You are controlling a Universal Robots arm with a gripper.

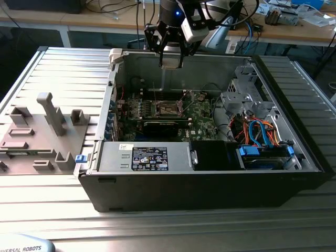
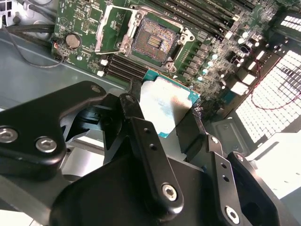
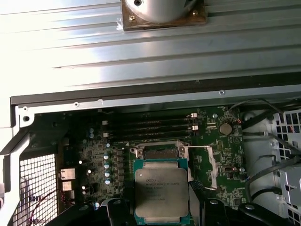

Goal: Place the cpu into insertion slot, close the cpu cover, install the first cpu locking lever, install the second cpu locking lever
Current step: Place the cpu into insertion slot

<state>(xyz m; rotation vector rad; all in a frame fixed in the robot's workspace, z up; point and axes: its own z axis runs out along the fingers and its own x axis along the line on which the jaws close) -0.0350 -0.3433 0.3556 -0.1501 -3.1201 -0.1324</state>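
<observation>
My gripper [image 1: 171, 51] hangs above the motherboard in the open computer case, shut on the cpu [image 1: 171, 59]. In both wrist views the cpu [image 2: 167, 104] [image 3: 161, 190] is a silvery square plate on a teal-edged board, clamped between the two black fingers [image 2: 141, 134]. The insertion slot [image 2: 153, 40] lies below on the green motherboard, a dark square socket with a metal rim, bare inside. Its cover frame [image 2: 113, 29] stands swung open to one side. In the first wrist view the cpu hides most of the insertion slot [image 3: 160, 151]. In the exterior view the slot [image 1: 169, 107] sits well below the gripper.
The case wall [image 1: 173, 71] rises behind the gripper. Long black memory slots [image 3: 150, 127] run beside the socket. A power supply [image 1: 149, 156] sits along the front, and a drive cage with orange and blue cables [image 1: 257, 131] is at the exterior view's right. A grey fixture plate [image 1: 37, 131] lies at the left.
</observation>
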